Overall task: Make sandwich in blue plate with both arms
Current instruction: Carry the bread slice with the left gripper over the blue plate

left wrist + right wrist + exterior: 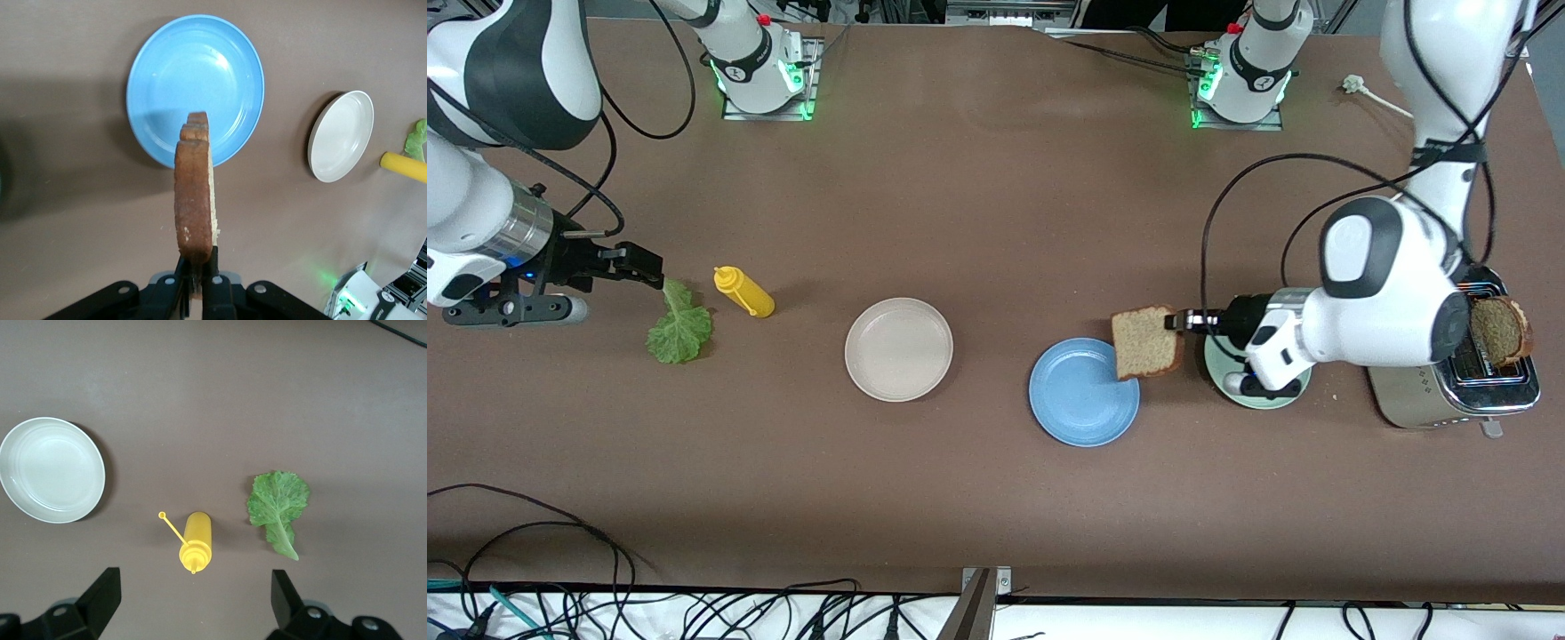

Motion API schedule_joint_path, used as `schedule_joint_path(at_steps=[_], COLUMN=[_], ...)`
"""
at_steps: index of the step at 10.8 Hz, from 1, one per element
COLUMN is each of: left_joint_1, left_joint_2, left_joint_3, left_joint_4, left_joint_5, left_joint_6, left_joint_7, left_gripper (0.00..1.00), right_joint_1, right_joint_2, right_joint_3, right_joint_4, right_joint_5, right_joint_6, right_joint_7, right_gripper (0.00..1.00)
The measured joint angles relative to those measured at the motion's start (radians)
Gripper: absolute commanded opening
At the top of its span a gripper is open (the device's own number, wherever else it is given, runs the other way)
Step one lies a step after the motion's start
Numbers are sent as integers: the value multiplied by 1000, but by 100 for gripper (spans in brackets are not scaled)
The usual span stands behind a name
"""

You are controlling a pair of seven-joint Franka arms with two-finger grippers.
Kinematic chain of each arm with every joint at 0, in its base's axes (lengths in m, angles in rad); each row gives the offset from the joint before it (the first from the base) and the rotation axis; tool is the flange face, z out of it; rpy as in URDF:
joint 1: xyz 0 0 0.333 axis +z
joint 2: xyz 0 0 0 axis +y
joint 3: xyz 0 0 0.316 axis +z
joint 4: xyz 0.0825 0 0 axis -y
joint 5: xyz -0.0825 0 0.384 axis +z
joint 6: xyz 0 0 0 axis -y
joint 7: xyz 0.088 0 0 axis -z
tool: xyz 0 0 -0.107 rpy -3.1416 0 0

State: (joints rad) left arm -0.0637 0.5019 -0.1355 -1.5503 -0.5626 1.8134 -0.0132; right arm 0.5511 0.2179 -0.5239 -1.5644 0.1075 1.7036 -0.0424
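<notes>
bread slice [1146, 342] hangs in the left claw [1179, 321], which is pinched tight on its crust. the slice stands on its edge in the air, over the rim of the blue plate [1080, 404] on the side toward the left arm's end of the desk [996, 498]. in the left wrist view the slice [195, 193] sticks up from the claw [197, 270], and the blue plate [167, 100] has nothing on it.

a pale green plate [1267, 396] sits just beside the blue plate, mostly hidden under the left arm. a shiny toaster [1458, 391] stands near the desk's edge at the left arm's end, with a second bread slice [1500, 331] poking out of it.

the right claw [640, 265] is spread wide and holds nothing. it hangs over the stem end of the lettuce leaf [680, 327], which lies flat on the desk toward the right arm's end. in the right wrist view the two fingers [103, 593] stand far apart, with the leaf [278, 509] and a yellow squeeze bottle [195, 541] standing upright past them.

a white plate [898, 348] rests between the yellow bottle [744, 292] and the blue plate, bare as well.
</notes>
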Motion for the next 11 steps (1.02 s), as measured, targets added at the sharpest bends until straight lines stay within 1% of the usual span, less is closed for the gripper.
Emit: schedule_joint_path(at_steps=[4,7,11], left_joint_1=[-76,-120,-155], left_joint_2=[71,118,178], left_joint_3=[0,0,1], left_joint_4=[12,19,66], left_joint_5=[-6,-50,-51], left_joint_6=[105,189,252], left_joint_7=[0,0,0], left_gripper=[0,0,0], right_joint_1=[0,-2,-4], right_joint_2=[0,0,0], right_joint_3=[0,-1,-1], right_joint_4=[0,0,0], right_joint_5=[0,0,0], right_joint_6=[0,0,0], right_joint_7=[0,-1,-5], right_gripper=[100,100,100])
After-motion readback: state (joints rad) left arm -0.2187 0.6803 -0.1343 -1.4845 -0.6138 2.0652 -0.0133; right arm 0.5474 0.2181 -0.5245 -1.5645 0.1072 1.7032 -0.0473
